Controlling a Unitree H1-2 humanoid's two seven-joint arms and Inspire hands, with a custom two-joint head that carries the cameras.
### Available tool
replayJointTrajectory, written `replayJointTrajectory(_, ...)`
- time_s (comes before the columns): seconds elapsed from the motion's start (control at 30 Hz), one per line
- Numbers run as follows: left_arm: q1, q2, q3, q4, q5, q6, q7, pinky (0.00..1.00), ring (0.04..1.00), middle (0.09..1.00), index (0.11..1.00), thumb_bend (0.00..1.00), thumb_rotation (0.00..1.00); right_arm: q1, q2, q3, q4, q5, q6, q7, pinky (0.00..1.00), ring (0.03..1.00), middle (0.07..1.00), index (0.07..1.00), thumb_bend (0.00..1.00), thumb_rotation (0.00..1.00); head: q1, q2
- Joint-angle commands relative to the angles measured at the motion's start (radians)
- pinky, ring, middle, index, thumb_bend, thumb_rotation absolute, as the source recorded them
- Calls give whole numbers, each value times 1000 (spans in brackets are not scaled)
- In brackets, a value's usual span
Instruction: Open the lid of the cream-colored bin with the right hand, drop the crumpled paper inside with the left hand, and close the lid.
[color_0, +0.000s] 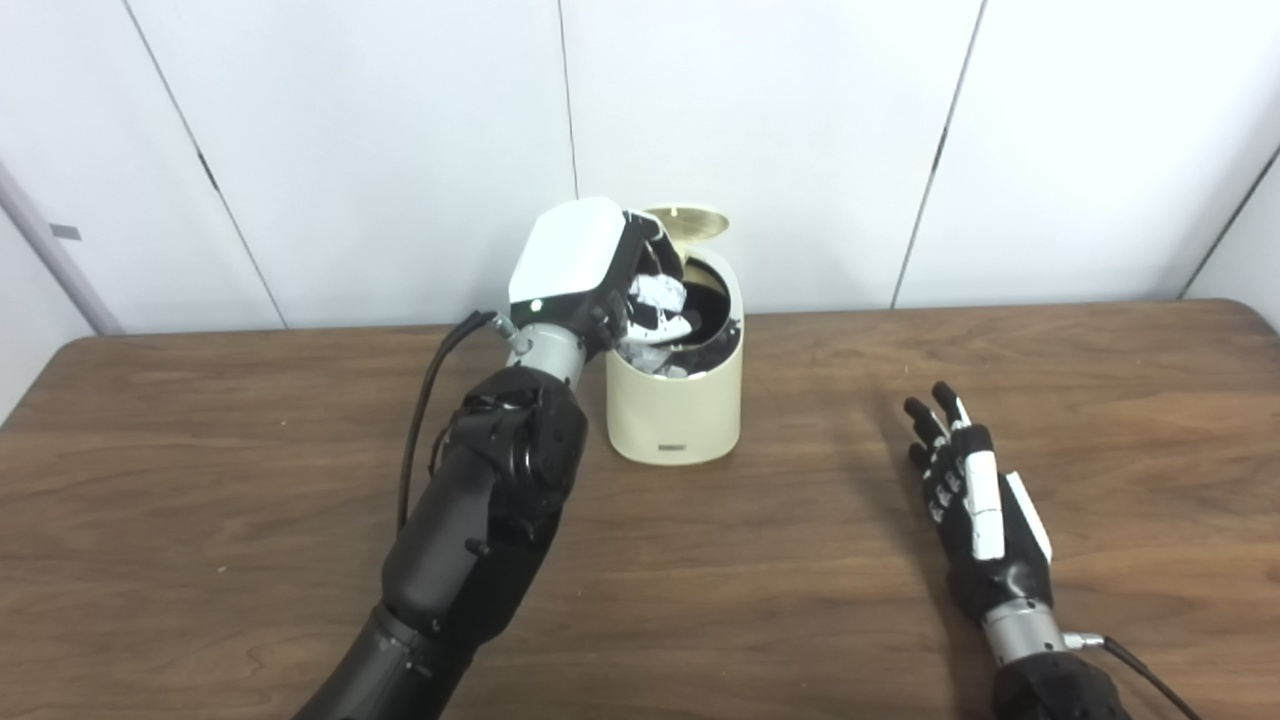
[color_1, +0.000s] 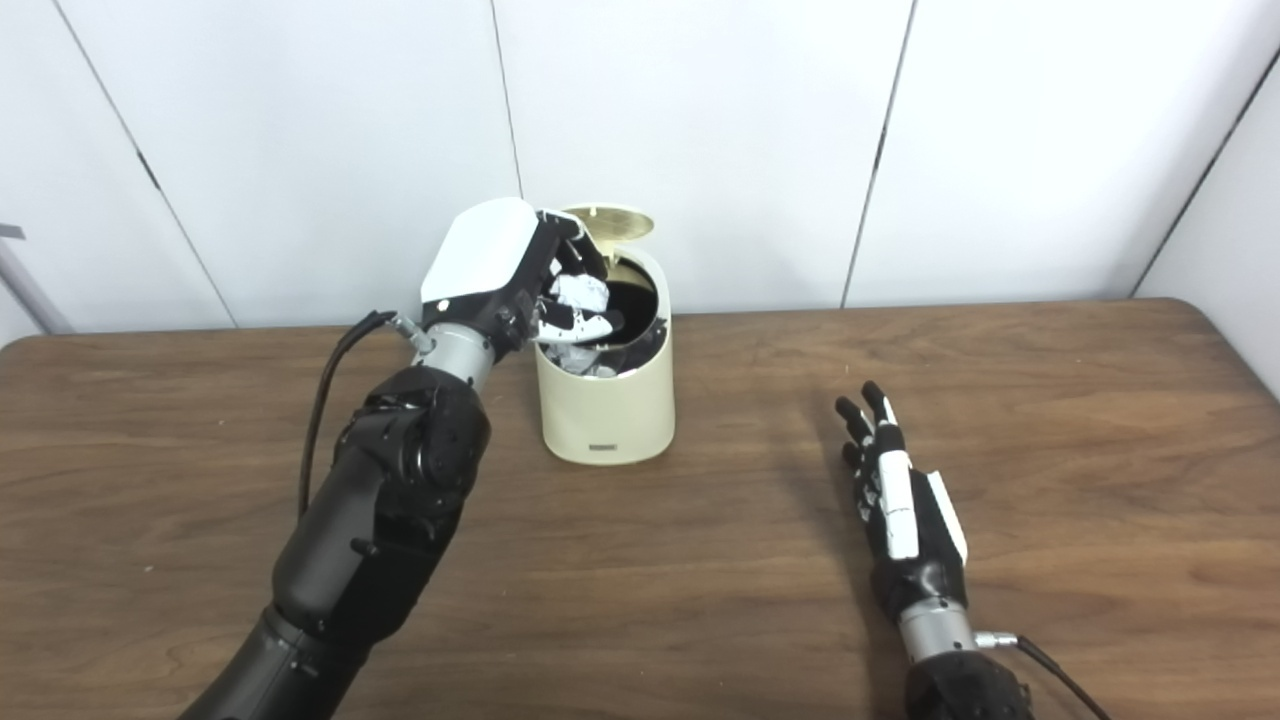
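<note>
The left hand (color_0: 600, 275) is closed on the crumpled paper (color_0: 655, 300), held directly over the mouth of the cream-colored bin (color_0: 675, 410), whose lid (color_0: 690, 222) stands raised behind. The right hand (color_0: 975, 495) hovers empty, fingers spread, well apart above the surface (color_0: 800, 600).

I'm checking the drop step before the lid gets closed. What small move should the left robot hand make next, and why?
Probably open its fingers to let go. The left robot hand holds the crumpled paper right over the bin mouth, with the lid standing open behind it. The right robot hand hovers open above the table, clear of the bin.
</note>
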Motion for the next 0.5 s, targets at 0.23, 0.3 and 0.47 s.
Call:
replayJointTrajectory(0.23, -41, -6, -14, 31, 4, -44, 74, 292, 393, 525, 499, 468, 0, 22, -4, -10, 21, 4, -28, 3, 1000, 1000, 945, 1000, 670, 1000, -4, 3)
replayJointTrajectory(0.3, -40, -8, -14, 41, 1, -51, 81, 293, 394, 526, 496, 469, 0, 22, -4, -11, 25, 6, -28, 4, 1000, 1000, 945, 1000, 674, 1000, -4, 2)
replayJointTrajectory(0.47, -42, -12, -14, 59, -4, -50, 77, 292, 391, 521, 497, 469, 0, 24, -2, -12, 23, 5, -23, 1, 1000, 1000, 941, 1000, 679, 1000, -6, 1)
